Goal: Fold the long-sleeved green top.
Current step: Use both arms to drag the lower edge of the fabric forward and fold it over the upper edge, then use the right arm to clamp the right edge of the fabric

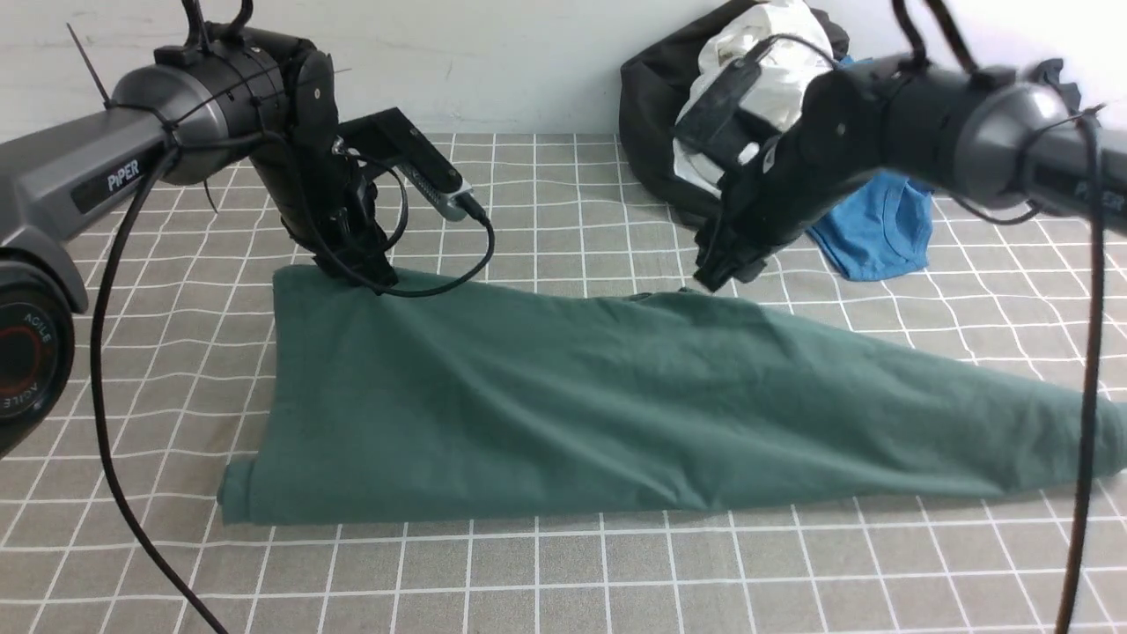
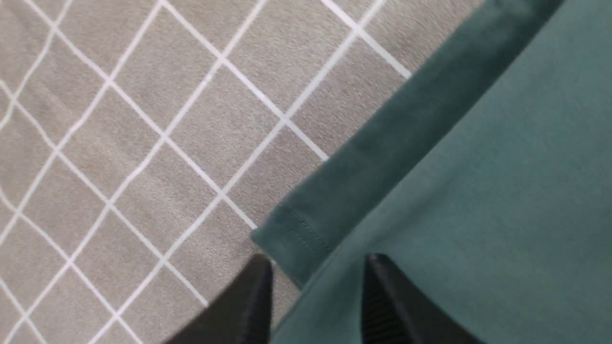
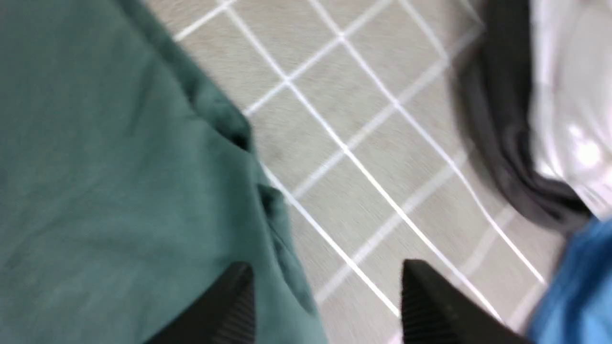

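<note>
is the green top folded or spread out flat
Folded. The green top lies doubled into a long band, and the left wrist view shows its hemmed edge sticking out beneath an upper layer.

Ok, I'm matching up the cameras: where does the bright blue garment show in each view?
Front view: the blue garment, far right, beside the dark pile.
Left wrist view: not in it.
Right wrist view: a blue sliver next to the dark pile.
Shared landmark: the green top, in all three.
</note>
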